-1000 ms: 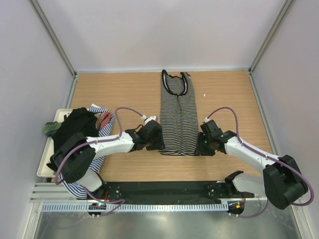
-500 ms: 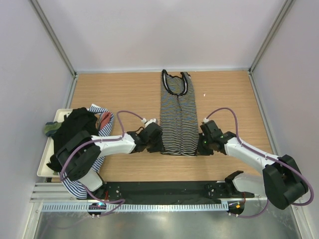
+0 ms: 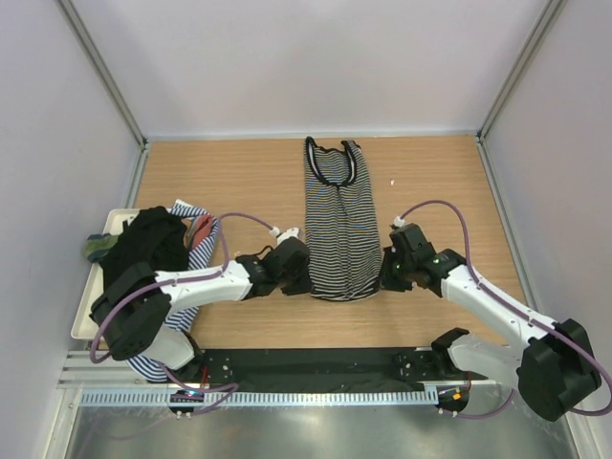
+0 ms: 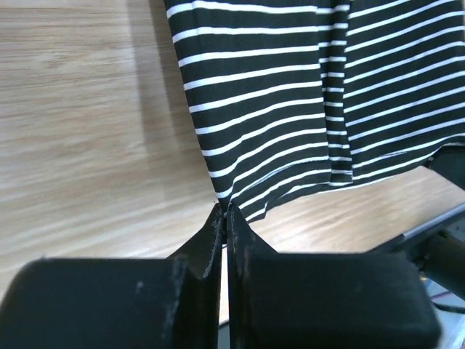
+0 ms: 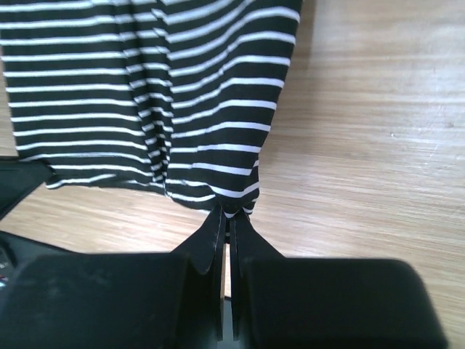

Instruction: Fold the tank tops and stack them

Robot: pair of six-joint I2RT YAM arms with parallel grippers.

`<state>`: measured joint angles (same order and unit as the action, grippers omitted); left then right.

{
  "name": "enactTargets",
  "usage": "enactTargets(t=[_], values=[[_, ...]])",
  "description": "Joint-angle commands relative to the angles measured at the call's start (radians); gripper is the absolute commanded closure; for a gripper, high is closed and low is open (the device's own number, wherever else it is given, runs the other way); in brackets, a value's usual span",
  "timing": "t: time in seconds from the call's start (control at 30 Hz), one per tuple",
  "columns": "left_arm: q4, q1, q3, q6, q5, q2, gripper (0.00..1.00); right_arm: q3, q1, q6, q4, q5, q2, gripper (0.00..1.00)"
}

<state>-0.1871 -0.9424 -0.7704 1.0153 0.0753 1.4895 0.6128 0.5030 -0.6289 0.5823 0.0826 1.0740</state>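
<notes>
A black-and-white striped tank top (image 3: 339, 218) lies lengthwise in the middle of the table, folded narrow, straps toward the back. My left gripper (image 3: 304, 277) is shut on its near left hem corner (image 4: 225, 195). At the near right hem corner (image 5: 234, 203), my right gripper (image 3: 384, 274) is shut on the cloth too. Both corners are pinched at the fingertips and the hem sags between them, slightly off the wood. Further tank tops sit heaped at the left: a plain black one (image 3: 143, 251), a blue-and-white striped one (image 3: 199, 251) and a green one (image 3: 96, 247).
A white rectangular tray (image 3: 84, 320) at the left edge holds the heap of tops. The table is wooden (image 3: 229, 182), walled on three sides. A small white speck (image 3: 392, 183) lies right of the striped top. A black base strip (image 3: 316, 365) runs along the near edge.
Both grippers closed on the striped top's near hem corners. The hem has lifted and gathered a little, and the top's strap end shifted slightly to the left.
</notes>
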Motion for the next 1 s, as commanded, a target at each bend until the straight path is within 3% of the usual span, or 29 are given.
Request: enactTargets(t=[0.0,0.23,0.37,0.6,0.97], values=[[-0.087,-0.006,-0.050,0.008,0.020,-0.067,1.00,0.093,0.009,0.037,0.059,0.006,-0.034,0.99],[-0.179,0.046,-0.165,-0.052,0.047,-0.078,1.00,0.229,0.006,0.104,0.073,-0.125,0.029,0.99],[-0.192,0.125,-0.246,-0.093,0.012,-0.042,1.00,0.339,0.000,0.138,0.041,-0.196,0.185,0.99],[-0.230,0.246,-0.426,-0.162,-0.025,0.095,1.00,0.547,-0.044,0.158,-0.007,-0.221,0.403,0.99],[-0.298,0.338,-0.685,-0.227,-0.026,0.290,1.00,0.849,-0.112,0.187,0.044,-0.225,0.642,0.99]])
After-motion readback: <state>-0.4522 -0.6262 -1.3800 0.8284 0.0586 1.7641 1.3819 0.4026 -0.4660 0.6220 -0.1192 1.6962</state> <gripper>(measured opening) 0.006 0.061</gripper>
